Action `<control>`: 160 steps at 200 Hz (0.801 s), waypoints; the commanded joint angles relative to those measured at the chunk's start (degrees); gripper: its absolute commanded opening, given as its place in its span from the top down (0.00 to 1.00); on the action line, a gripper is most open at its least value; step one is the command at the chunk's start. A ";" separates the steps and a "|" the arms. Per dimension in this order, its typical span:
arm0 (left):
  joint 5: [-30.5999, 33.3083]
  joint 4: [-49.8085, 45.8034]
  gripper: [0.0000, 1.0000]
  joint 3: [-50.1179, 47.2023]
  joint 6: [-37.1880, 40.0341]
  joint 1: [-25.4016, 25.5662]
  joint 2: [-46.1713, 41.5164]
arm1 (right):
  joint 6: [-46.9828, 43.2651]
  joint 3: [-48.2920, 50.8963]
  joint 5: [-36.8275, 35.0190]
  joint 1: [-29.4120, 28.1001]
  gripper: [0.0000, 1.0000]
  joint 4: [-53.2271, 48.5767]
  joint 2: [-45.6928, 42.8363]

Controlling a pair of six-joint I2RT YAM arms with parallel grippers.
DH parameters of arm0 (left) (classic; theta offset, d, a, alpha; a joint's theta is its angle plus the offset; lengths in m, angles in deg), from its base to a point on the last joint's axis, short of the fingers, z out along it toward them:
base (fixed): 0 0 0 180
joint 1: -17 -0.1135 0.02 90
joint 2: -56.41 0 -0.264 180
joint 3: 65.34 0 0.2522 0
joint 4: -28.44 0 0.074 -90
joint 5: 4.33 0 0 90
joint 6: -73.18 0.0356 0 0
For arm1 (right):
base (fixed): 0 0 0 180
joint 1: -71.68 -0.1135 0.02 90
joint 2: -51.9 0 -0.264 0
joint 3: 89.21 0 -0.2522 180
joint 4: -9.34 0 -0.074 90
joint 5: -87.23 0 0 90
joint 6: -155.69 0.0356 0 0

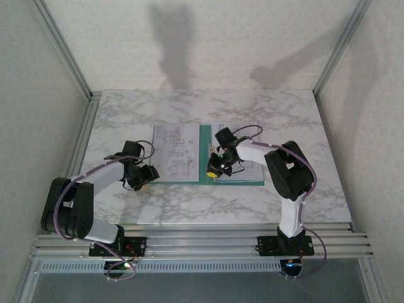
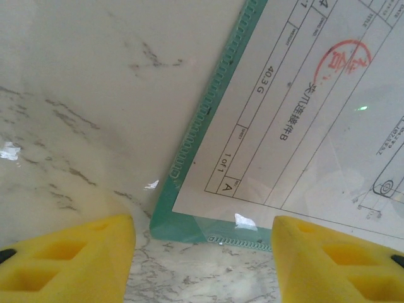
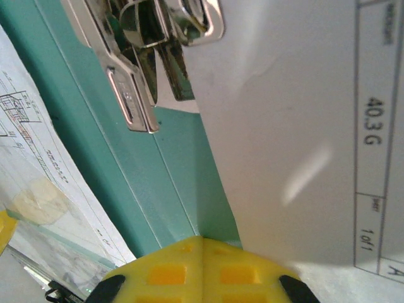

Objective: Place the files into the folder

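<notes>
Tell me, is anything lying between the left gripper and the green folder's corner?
Nothing visible does. The open left gripper faces the near corner of the folder across a strip of bare marble table. A printed sheet lies on that folder half.

A white marble-patterned table (image 1: 208, 110) veined in grey stands inside a plain cream enclosure, whose back wall (image 1: 252, 31), left wall (image 1: 28, 126) and right wall (image 1: 375, 126) are bare and matte. Slanting aluminium posts (image 1: 63, 47) rise from the table's far corners (one on each side), and ribbed aluminium rails (image 1: 202, 243) run along its near edge. Two soft grey shadows (image 1: 173, 44) lie on the back wall, and the left wrist view catches small bright glints (image 2: 9, 150) on the glossy tabletop.
</notes>
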 commanded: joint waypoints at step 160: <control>-6.13 14.46 0.54 -4.68 -10.13 2.33 -14.38 | -0.77 1.12 -4.13 -0.79 1.00 -6.50 7.64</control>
